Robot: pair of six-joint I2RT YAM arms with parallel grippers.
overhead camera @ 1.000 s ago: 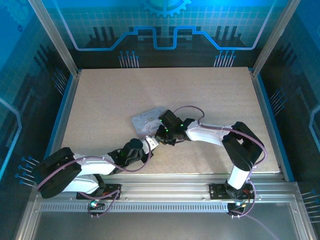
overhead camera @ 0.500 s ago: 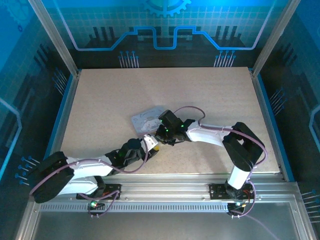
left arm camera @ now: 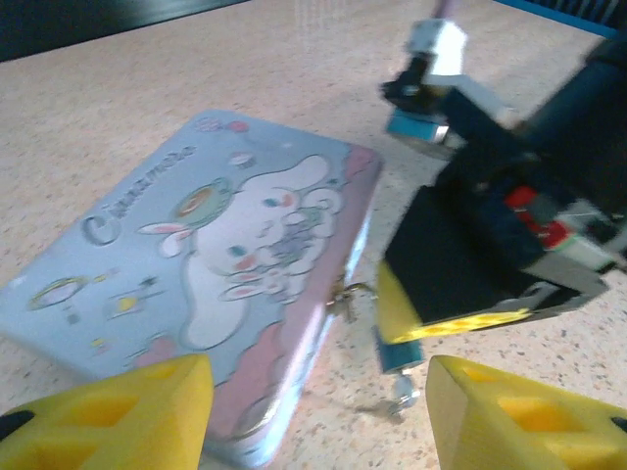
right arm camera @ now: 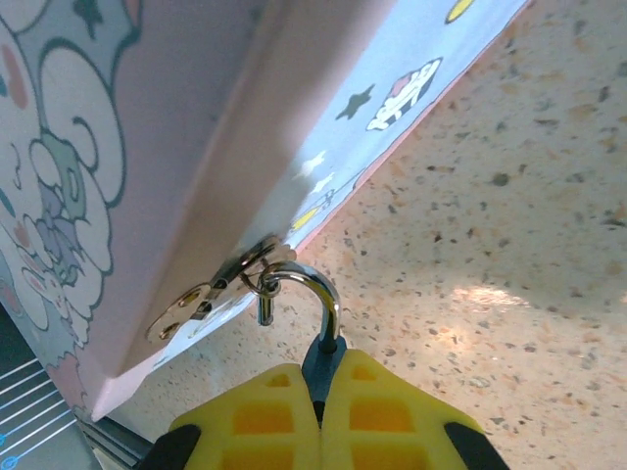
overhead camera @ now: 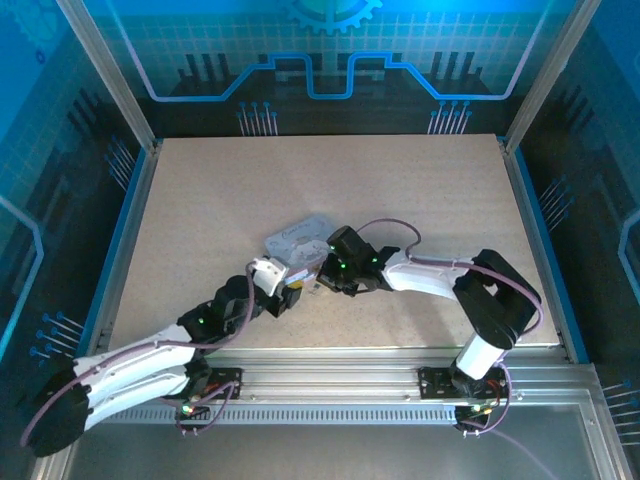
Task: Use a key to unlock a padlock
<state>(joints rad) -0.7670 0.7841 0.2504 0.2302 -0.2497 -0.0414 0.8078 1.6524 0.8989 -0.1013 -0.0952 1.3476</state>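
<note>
The small dark-blue padlock [right arm camera: 323, 364] is clamped between the yellow fingers of my right gripper [right arm camera: 320, 416], which is shut on its body. Its thin shackle [right arm camera: 329, 294] stands raised, its free end hooked through the hasp ring of the pale tin [right arm camera: 176, 127]. In the left wrist view the padlock [left arm camera: 397, 350] hangs beside the tin's edge [left arm camera: 323, 323], with the small silver key [left arm camera: 401, 401] sticking out of its lower end. My left gripper [left arm camera: 318, 431] is open, short of the key, touching nothing. From above, the left gripper [overhead camera: 293, 293] faces the right gripper [overhead camera: 318, 280].
The cartoon-printed tin [overhead camera: 298, 238] lies flat in the middle of the speckled table [overhead camera: 420, 190]. Metal frame posts and blue walls ring the table. The right arm's black wrist [left arm camera: 509, 215] sits close in front of the left gripper.
The left arm has risen and its gripper has backed off to the left from the padlock. The right gripper has shifted slightly right, still shut on the padlock.
</note>
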